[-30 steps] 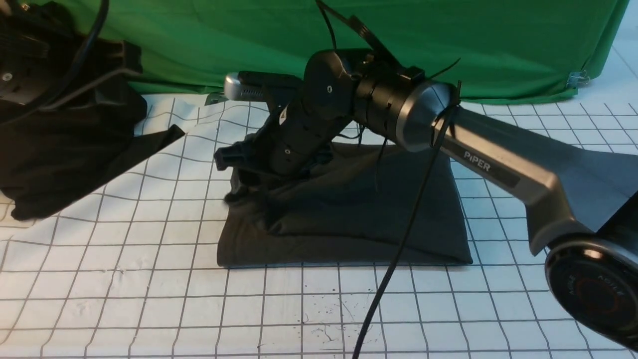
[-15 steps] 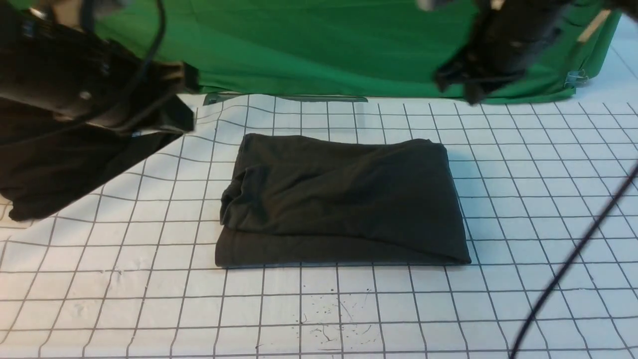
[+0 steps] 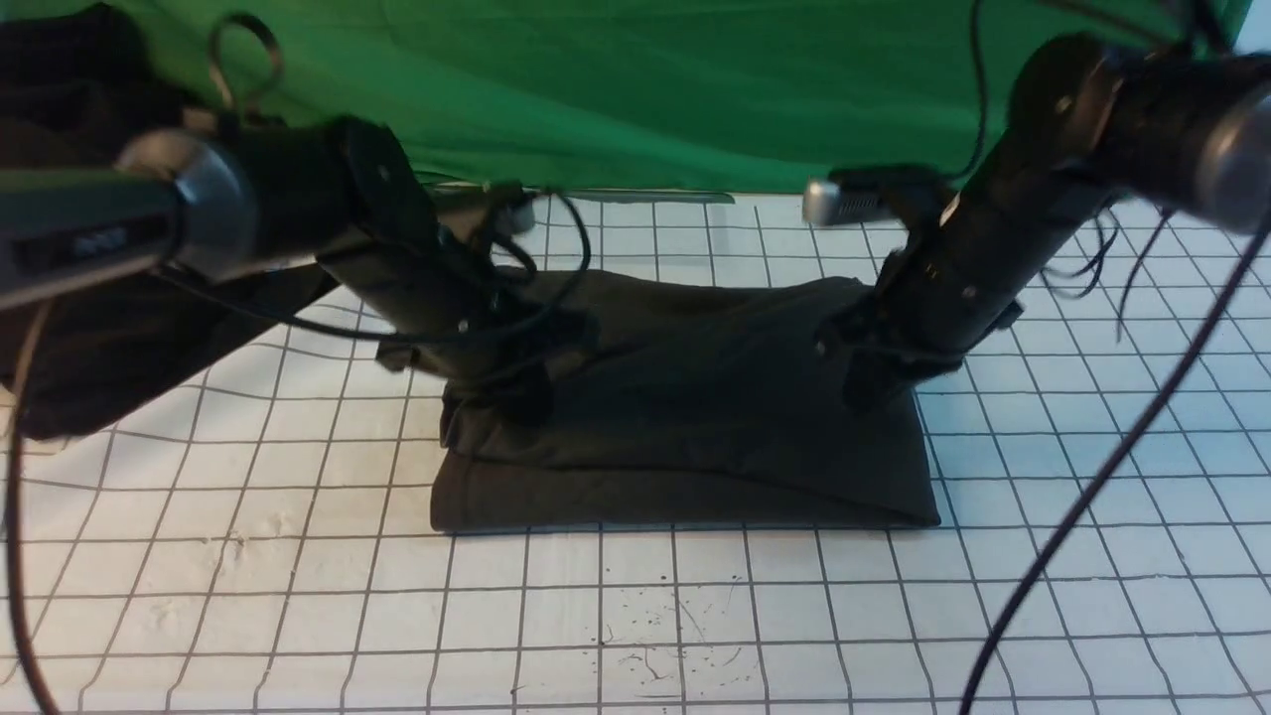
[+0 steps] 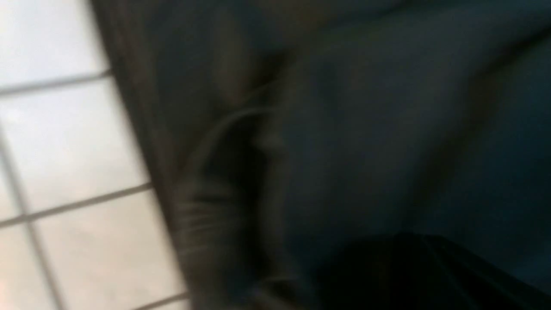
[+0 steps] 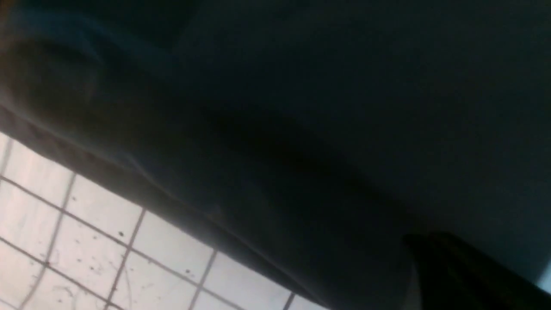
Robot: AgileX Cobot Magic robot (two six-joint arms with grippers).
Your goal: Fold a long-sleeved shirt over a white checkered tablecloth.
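Observation:
The long-sleeved shirt [image 3: 695, 397] lies folded into a dark rectangle in the middle of the white checkered tablecloth [image 3: 298, 596]. My left gripper [image 3: 511, 397] is down on the shirt's left end, where the fabric bunches. My right gripper [image 3: 862, 382] is just above the shirt's right end. Both wrist views are filled by dark shirt fabric [image 4: 344, 129] [image 5: 301, 107], with tablecloth squares [image 4: 64, 142] [image 5: 86, 241] at one side. The dark tips of the left gripper [image 4: 409, 267] and right gripper [image 5: 456, 267] are shut, the left at the cloth, the right just above it. Whether either pinches fabric is hidden.
A blacker garment [image 3: 109, 367] lies heaped at the left edge of the tablecloth. A plain green cloth [image 3: 645, 89] hangs across the back. A black cable [image 3: 1092, 477] droops from the right arm across the front right. Black specks [image 3: 655, 636] mark the front squares.
A second ago the right arm reached across to the shirt's left end; then both arms were raised. Now each has come down over its own end of the shirt, and the right gripper has shut.

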